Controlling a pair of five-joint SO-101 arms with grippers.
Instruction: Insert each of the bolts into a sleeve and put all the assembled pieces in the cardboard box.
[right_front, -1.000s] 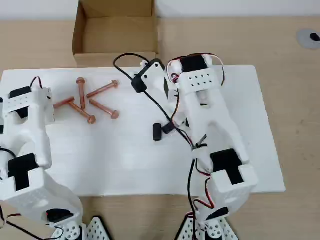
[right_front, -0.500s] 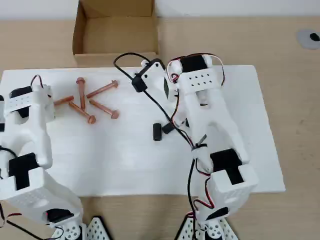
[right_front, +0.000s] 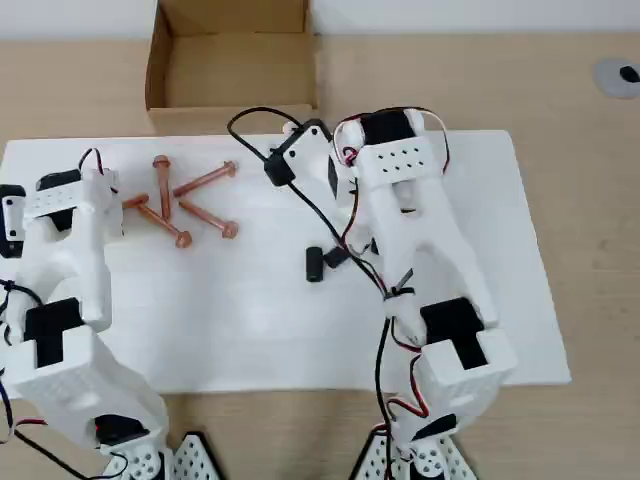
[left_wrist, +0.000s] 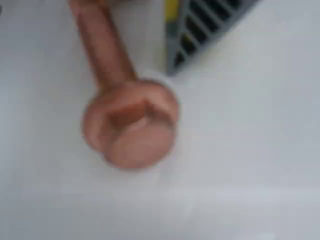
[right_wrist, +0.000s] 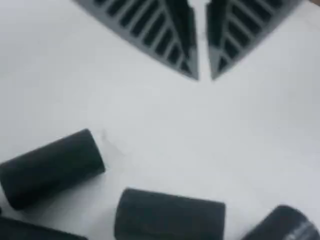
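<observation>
The left pincer (right_front: 108, 205), its spread impossible to tell, hung right over a bolt (left_wrist: 129, 125) lying on the white board (left_wrist: 250, 175), so it likely needed to centre on the shaft and clamp squarely.

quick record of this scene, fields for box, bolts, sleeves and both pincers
box: past the far edge of the mat, no pieces inside
bolts: five, loose on the mat, none sleeved
sleeves: lying loose on the mat near the right pincer
left pincer: at the bolts, close over one
right pincer: shut, holding nothing
</observation>
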